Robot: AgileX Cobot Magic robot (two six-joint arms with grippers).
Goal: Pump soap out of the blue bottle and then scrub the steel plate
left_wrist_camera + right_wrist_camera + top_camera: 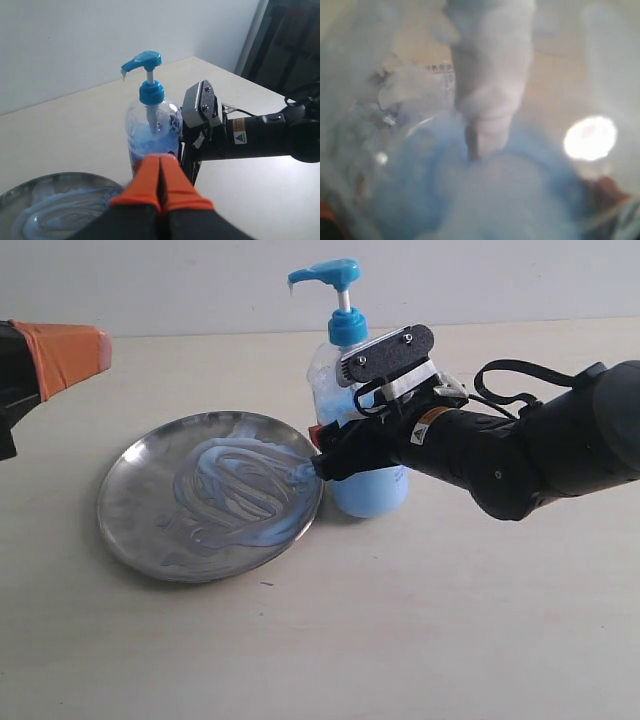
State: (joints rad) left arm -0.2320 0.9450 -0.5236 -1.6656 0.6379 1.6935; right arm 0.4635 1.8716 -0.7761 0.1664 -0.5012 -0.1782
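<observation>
Right gripper [330, 452] spread wide, clasping the upright blue bottle [372, 492] between its jaws; left gripper [160, 170] pinched closed, empty.

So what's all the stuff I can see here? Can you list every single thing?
blue bottle: one, clear with light-blue liquid and a bright blue pump, standing just right of the plate.
steel plate: one, shiny silver, flat on the table.
soap: pale blue swirly smears across the plate, more inside the bottle.
table: one, beige, under everything.
wall: one, pale grey, behind the table.
left gripper: one, black with orange fingers, shut and empty, raised left of the plate.
right gripper: one, black, closed around the bottle's body.
</observation>
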